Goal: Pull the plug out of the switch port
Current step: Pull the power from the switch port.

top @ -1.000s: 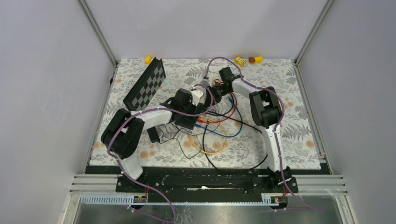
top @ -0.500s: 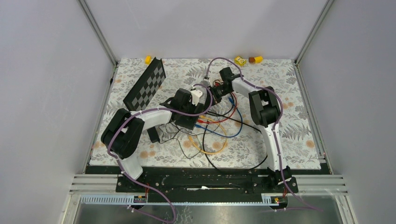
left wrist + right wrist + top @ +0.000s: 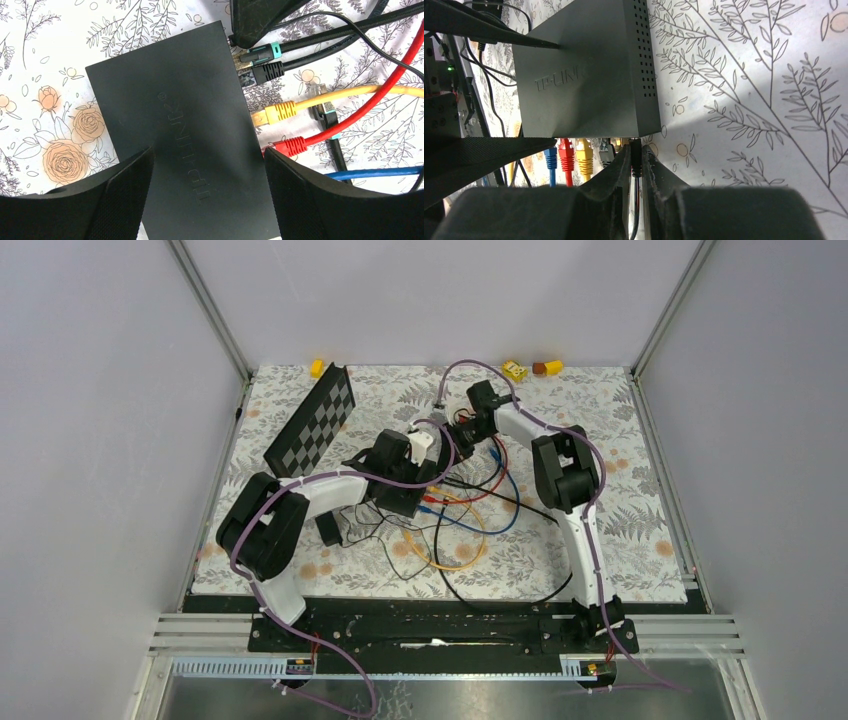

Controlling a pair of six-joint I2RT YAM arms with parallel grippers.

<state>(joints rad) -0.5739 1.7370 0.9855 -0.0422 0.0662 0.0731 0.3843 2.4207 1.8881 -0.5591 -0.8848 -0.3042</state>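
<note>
On bench (image 3: 640, 520), nearest: switch (image 3: 180, 110) lying flat, logo up. Straddled from above by left jaws, spread wide, gripping nothing. Along port edge, seated: blue plug (image 3: 551, 159), red plug (image 3: 290, 146), yellow plug (image 3: 280, 112). Beyond, at row's far end: black plug (image 3: 636, 167) pinched in clenched right jaws, tip at switch edge; in or out, cannot tell. Farthest, back left: chequered board (image 3: 312, 423).
</note>
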